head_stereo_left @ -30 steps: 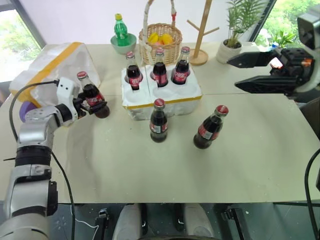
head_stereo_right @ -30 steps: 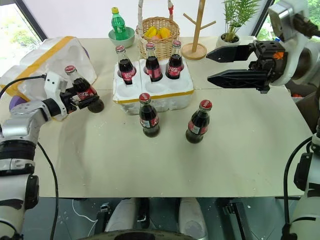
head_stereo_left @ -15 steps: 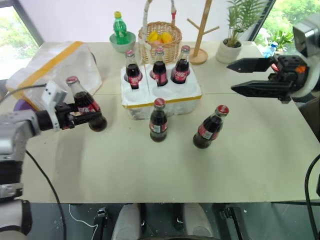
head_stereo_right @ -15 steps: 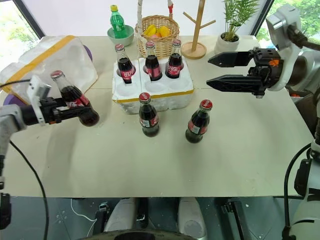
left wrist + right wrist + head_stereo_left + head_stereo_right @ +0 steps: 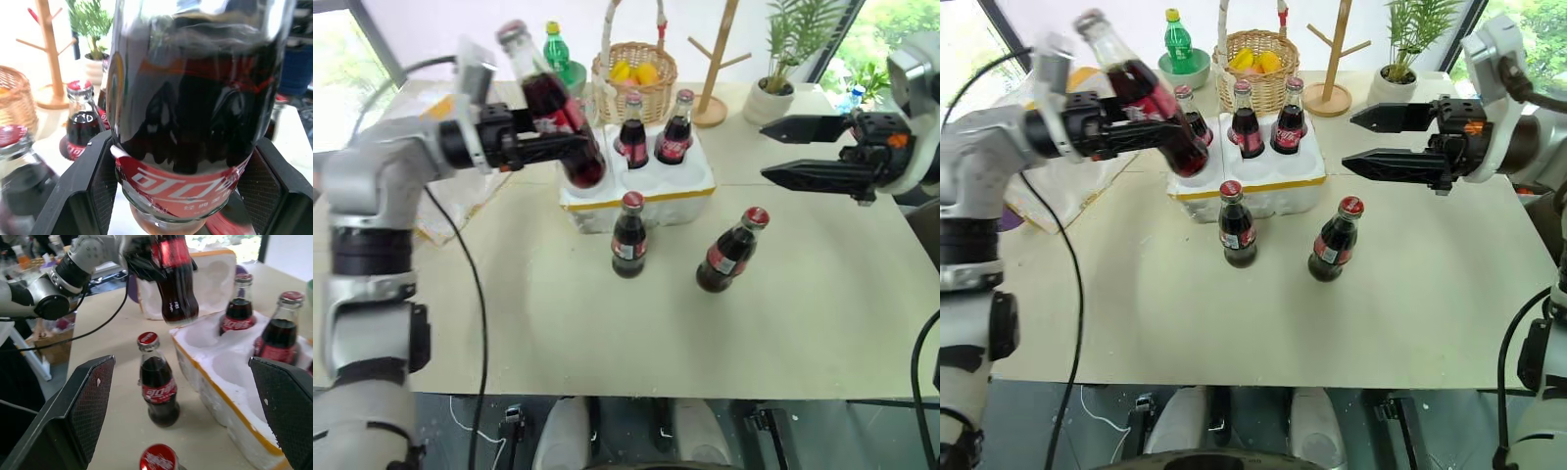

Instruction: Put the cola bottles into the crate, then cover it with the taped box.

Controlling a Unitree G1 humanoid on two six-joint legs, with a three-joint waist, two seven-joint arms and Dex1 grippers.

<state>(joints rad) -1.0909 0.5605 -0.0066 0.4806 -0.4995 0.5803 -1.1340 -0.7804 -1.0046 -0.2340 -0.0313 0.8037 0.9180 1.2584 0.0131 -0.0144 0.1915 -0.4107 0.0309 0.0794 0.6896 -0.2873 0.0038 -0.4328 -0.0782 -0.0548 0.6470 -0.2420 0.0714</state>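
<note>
My left gripper (image 5: 548, 147) is shut on a cola bottle (image 5: 546, 98), held tilted in the air over the near left corner of the crate (image 5: 641, 201). The crate is a low white block with a yellow band. Two capped cola bottles (image 5: 631, 137) (image 5: 675, 132) stand in its back row, and a third (image 5: 1193, 110) shows behind the held one. Two more bottles (image 5: 628, 235) (image 5: 729, 253) stand on the table in front of the crate. My right gripper (image 5: 764, 147) hangs open and empty to the right of the crate. The taped box (image 5: 1058, 186) lies at the far left, behind my left arm.
Behind the crate are a wicker basket (image 5: 633, 83) of yellow fruit, a green soda bottle (image 5: 555, 49) in a green bowl, a wooden peg stand (image 5: 715, 69) and a potted plant (image 5: 783, 69). The beige table (image 5: 822, 294) has bare room at the front and right.
My left arm has lifted the cola bottle off the table beside the taped box and swung it up and right, over the crate. The right gripper has stayed where it was, still open.
</note>
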